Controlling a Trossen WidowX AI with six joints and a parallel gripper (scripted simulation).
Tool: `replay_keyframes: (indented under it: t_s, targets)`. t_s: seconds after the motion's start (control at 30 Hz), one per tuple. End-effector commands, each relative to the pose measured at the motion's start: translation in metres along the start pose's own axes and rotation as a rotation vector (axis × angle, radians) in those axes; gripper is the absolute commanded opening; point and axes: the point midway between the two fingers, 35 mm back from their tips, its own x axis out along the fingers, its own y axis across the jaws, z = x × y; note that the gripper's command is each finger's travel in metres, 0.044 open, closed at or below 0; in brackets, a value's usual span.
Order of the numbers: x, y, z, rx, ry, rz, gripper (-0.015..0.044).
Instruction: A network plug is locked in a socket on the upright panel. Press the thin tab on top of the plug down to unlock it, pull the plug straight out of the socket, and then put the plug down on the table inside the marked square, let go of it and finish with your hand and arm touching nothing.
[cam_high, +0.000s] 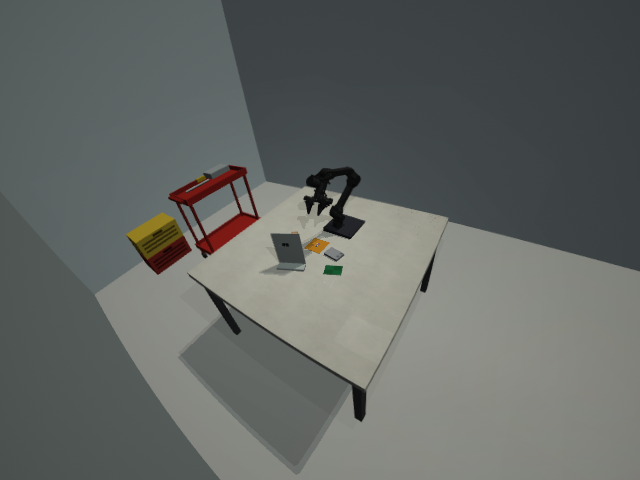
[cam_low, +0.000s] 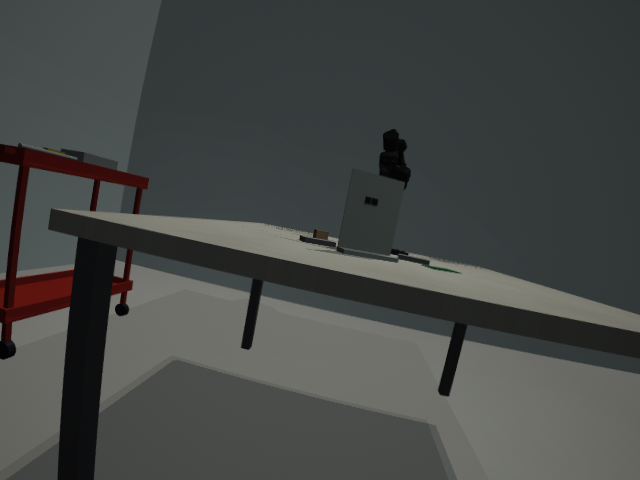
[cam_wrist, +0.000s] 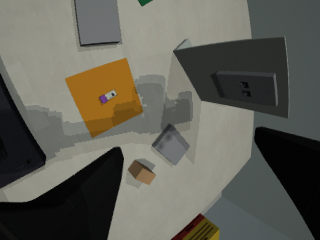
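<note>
The table (cam_high: 382, 289) (cam_low: 206, 242) (cam_wrist: 40, 75) carries everything here. Above it hangs the black arm (cam_high: 353, 179) (cam_low: 395, 155), its 2 fingers (cam_high: 317, 207) spread wide with nothing between them. The grey panel (cam_high: 294, 255) (cam_low: 369, 227) (cam_wrist: 197, 65) stands upright, 2 dark openings showing in its socket (cam_wrist: 235, 86). Next in size, the orange square (cam_high: 311, 248) (cam_wrist: 85, 90) lies flat near a grey slab (cam_high: 333, 254) (cam_wrist: 98, 22). A tan block (cam_low: 320, 234) (cam_wrist: 142, 173) sits just beside a grey piece (cam_wrist: 171, 146). Smallest is the white-and-purple plug (cam_high: 317, 244) (cam_wrist: 104, 98), out of the socket and lying inside the orange square, apart from the fingers.
</note>
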Motion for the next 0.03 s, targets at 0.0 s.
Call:
replay_keyframes:
  t_s: [0.0]
  targets:
    - [-0.0002,0.0001,0.0009,-0.004,-0.006,0.001,0.044]
